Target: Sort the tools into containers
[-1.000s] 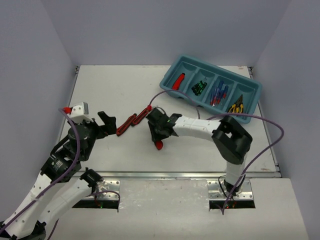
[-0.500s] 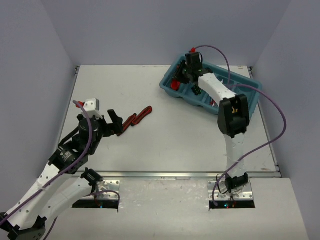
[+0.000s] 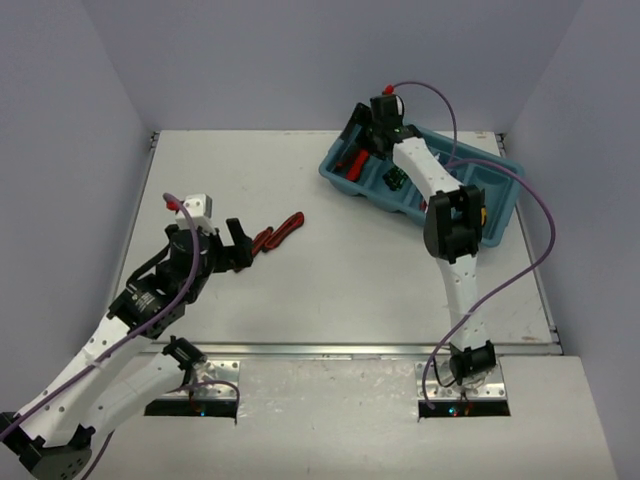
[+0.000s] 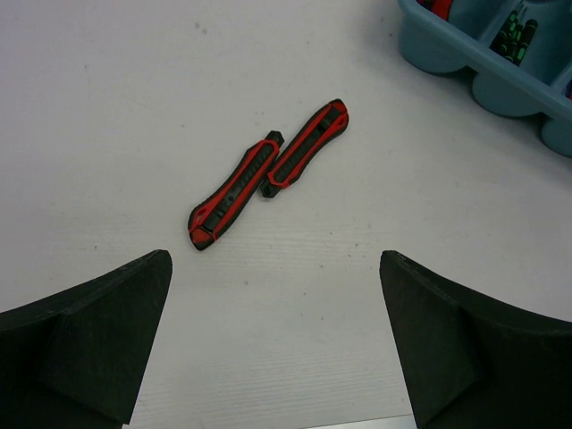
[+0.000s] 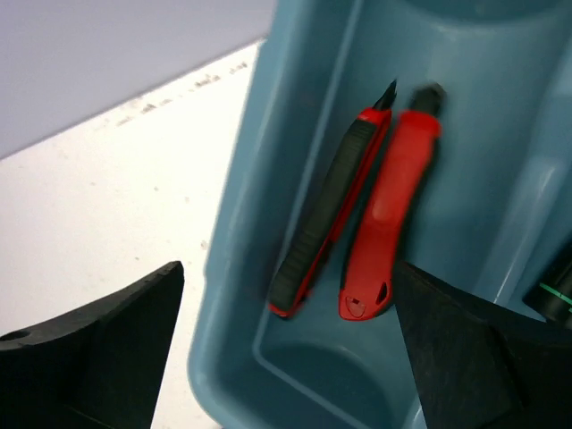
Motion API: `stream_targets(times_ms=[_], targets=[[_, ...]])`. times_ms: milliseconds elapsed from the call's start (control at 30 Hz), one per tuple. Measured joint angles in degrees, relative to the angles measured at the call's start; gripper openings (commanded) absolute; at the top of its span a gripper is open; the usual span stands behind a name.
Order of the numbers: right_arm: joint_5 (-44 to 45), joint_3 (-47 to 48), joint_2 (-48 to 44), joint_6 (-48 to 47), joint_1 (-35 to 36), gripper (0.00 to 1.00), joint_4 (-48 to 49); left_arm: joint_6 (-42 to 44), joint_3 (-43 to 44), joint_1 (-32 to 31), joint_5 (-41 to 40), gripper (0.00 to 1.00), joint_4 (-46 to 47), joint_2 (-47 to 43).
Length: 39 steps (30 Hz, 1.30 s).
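Two red-and-black cutters lie end to end on the table. My left gripper hovers just short of them, open and empty, with its dark fingers spread wide. The teal tray stands at the back right. My right gripper hangs open over its leftmost compartment. In that compartment a red-and-black cutter and an all-red one lie side by side, touching neither finger. Black-and-green screwdrivers fill the second compartment. Yellow-handled pliers peek out behind the right arm.
The right arm stretches over the tray and hides the compartment between the screwdrivers and the pliers. Grey walls enclose the table on three sides. Purple cables loop from both arms, one arching over the tray's right end.
My right arm swung from the table's middle to the tray with a red cutter and opened; the cutter now lies in the leftmost compartment. My left gripper edged closer to the cutters on the table.
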Motion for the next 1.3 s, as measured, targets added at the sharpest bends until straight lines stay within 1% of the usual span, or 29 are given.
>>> stream_targets(times_ms=[67,133,233,300,367,400,467,567,633,700,767,867,933,967,1100,1133,1200,1267,1300], targets=[[-0.61,0.74,-0.83,-1.79,0.05,0.99,0.84,0.15,0.07,0.08,-0.10,1.00,0.13,1.73],[-2.09,-1.70,-4.09,-3.97,0.14,0.99,0.81,0.13,0.33,0.59,-0.96,1.00,0.55,5.22],[-4.81,-8.08,-13.06,-7.98,0.50,0.99,-0.87,0.20,0.47,1.46,-1.70,1.00,1.06,11.91],[-8.61,-12.87,-20.97,-11.43,0.82,0.99,-1.56,0.84,0.58,1.75,-0.81,1.00,1.65,18.12],[-12.16,-21.11,-31.71,-14.73,1.10,0.99,-1.97,2.21,0.92,1.85,2.15,1.00,2.21,23.82],[-14.16,-27.17,-37.89,-15.98,1.20,0.99,-0.31,3.08,1.61,1.86,3.73,1.00,2.05,26.80],[-18.17,-42.17,-51.50,-17.72,1.53,0.99,3.02,4.86,4.13,1.86,6.28,1.00,2.76,32.19],[-23.11,-64.32,-69.12,-17.66,1.80,0.99,8.17,8.52,12.23,1.87,7.78,1.00,2.62,42.23],[-25.34,-77.68,-77.04,-16.94,1.79,0.99,11.93,11.82,18.61,1.89,7.42,0.99,4.31,49.67],[-26.85,-88.90,-82.31,-16.19,1.79,0.99,11.38,15.66,24.94,2.01,7.80,0.99,6.74,58.10],[-27.24,-94.30,-83.72,-15.85,1.79,0.99,8.87,19.02,28.89,2.13,8.40,0.99,8.25,64.56],[-27.30,-96.21,-85.94,-15.28,1.79,0.99,6.48,23.62,33.10,3.16,10.40,0.97,7.85,71.72],[-27.58,-96.28,-89.49,-15.18,1.79,0.99,6.42,25.63,36.07,4.57,12.86,0.95,7.24,75.56],[-27.71,-96.28,-91.74,-15.20,1.79,0.99,6.24,26.26,37.35,5.38,14.44,0.92,6.91,76.95],[-27.82,-96.26,-97.42,-15.52,1.67,0.99,5.48,27.76,41.82,8.42,18.11,0.73,6.19,81.04],[-27.81,-96.25,-98.61,-15.64,1.64,0.99,5.29,28.05,42.96,9.14,18.87,0.70,5.83,82.02],[-27.52,-96.21,-99.72,-16.30,1.66,0.99,4.24,28.59,45.21,9.78,20.45,0.61,3.33,83.72],[-27.20,-96.10,-100.60,-16.87,1.64,0.99,2.77,28.90,46.33,9.94,22.61,0.52,2.78,85.19],[-27.08,-95.97,-100.83,-17.13,1.64,0.99,2.26,28.95,46.31,9.94,23.86,0.51,2.46,85.58]])
